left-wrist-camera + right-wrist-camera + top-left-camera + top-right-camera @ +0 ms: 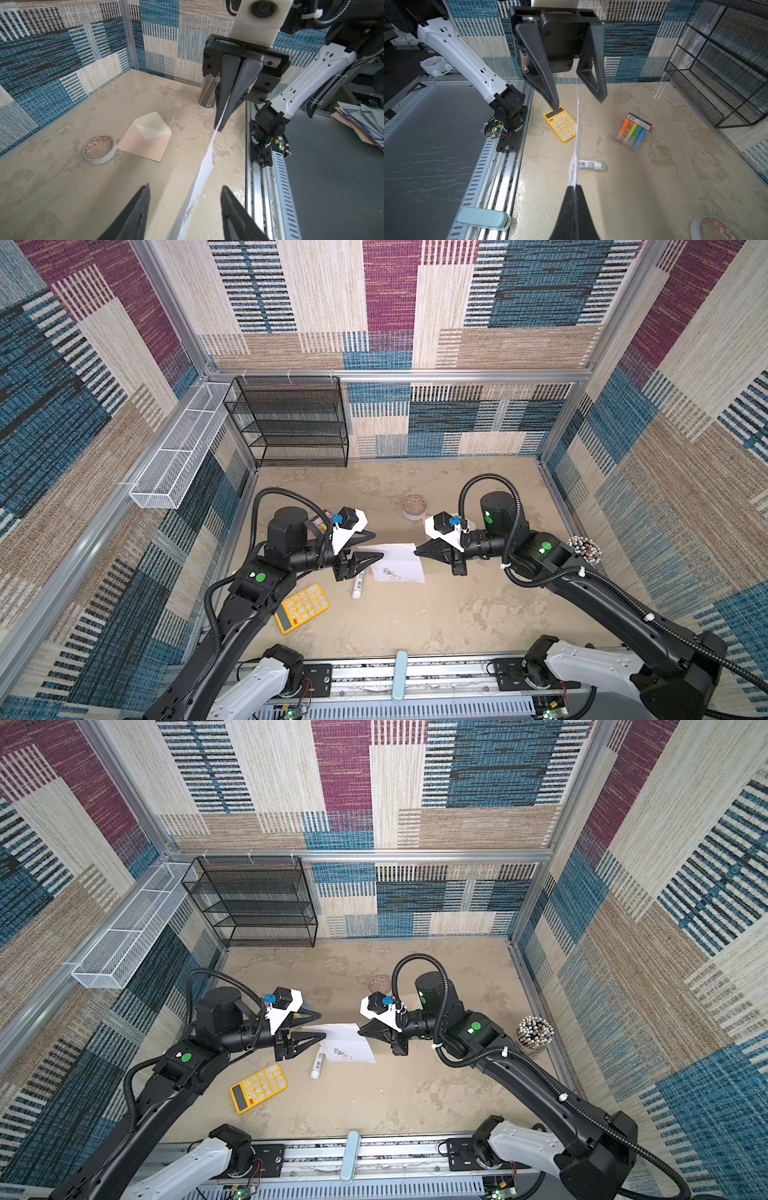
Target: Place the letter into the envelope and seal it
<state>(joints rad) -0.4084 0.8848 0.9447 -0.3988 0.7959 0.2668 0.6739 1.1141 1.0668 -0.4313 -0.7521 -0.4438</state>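
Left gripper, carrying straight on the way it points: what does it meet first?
The letter: its free edge lies between the open jaws of the left gripper. Beyond it comes the right gripper, shut on the sheet's far end; depth there is unclear.

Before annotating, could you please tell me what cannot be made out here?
Print on the letter: too small in both top views, nearly edge-on in wrist views.
The envelope: largely hidden under the right arm in both top views.
The highlighter pack: likewise, under the left arm.
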